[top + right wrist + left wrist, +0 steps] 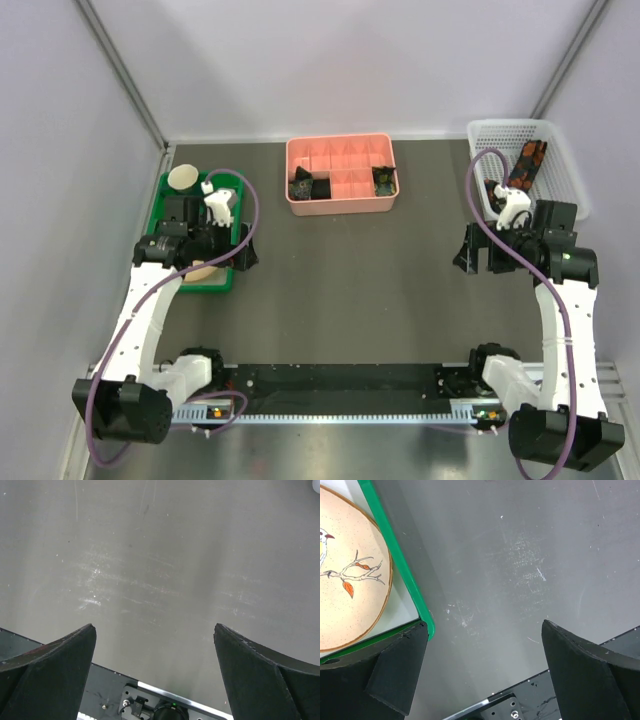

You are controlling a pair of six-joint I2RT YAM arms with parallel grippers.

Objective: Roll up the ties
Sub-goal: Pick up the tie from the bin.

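The tie (527, 163) in the far right basket (508, 126) looks soft, light and floppy, so pinch one end; both jaws are wide and empty.

The plate (347, 575) (bird-painted) runs off the edge; prints on the boxed ties (382, 180) seem too small to tell.

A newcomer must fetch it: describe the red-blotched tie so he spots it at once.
At the far right corner of the table stands a white basket. The tie lies inside it. It is a flat strip with red-orange blotches, unlike the bunched dark ties in the pink box.
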